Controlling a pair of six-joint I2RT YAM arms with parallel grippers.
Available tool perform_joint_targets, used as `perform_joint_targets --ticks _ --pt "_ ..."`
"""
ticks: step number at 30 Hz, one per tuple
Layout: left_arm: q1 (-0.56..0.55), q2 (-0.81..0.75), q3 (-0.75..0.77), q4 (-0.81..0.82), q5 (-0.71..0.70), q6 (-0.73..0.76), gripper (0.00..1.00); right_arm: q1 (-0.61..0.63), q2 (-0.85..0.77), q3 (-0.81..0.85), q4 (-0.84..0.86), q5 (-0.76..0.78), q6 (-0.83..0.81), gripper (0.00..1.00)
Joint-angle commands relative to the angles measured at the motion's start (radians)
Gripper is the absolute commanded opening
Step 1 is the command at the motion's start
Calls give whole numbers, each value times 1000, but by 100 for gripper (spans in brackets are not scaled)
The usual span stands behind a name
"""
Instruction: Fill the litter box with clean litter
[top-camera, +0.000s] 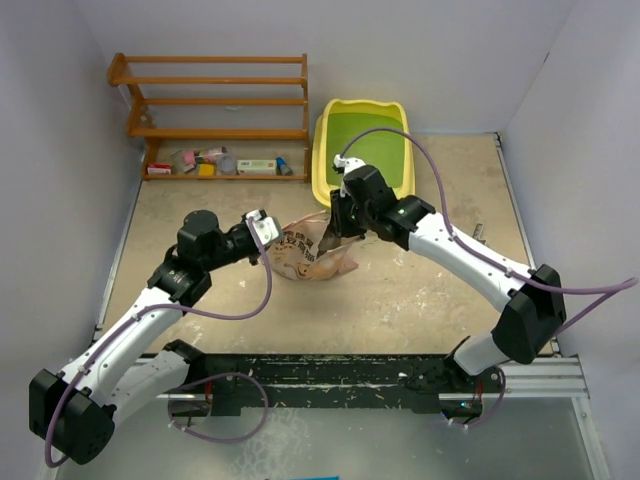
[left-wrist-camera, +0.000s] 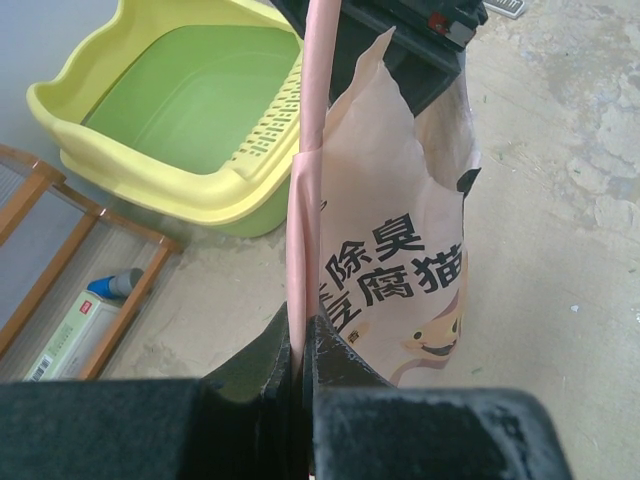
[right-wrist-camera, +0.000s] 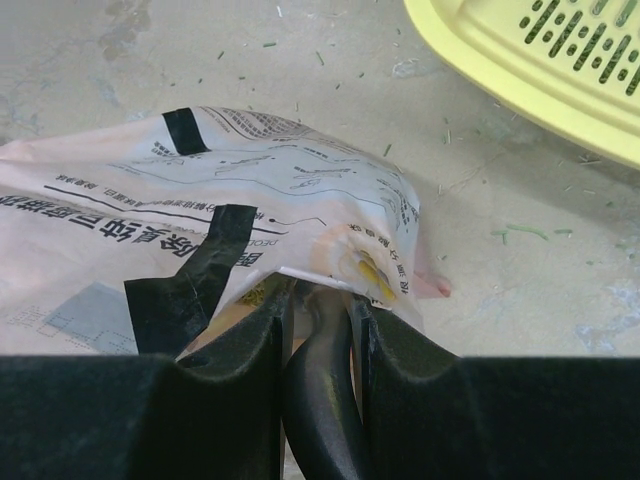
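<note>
I'm pinching the pink litter bag (left-wrist-camera: 390, 260) by its edge in my left gripper (left-wrist-camera: 303, 340); my right gripper (right-wrist-camera: 320, 300) is clamping a dark handle (right-wrist-camera: 318, 390) at its mouth. Scooping, I judge: next, carrying granules to the bare litter box (top-camera: 375, 150) just beyond.

Scene is lit brightly and evenly from above. Only soft, faint shadows are cast on the table (top-camera: 420, 290) and under the litter box (left-wrist-camera: 150, 170). Top view is rendered sharp. In both wrist views the near fingers (left-wrist-camera: 255, 365) are crushed to soft black, while the pink bag (left-wrist-camera: 400, 230) print is held in focus.
</note>
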Motion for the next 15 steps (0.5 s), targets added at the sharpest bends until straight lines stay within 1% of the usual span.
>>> perform_joint_targets --ticks 1,15 --pt "-8 1 6 74 32 -22 0 -9 16 -110 -14 23 5 0" --pt "-8 39 16 76 42 -25 0 -8 86 -205 146 -46 44 0"
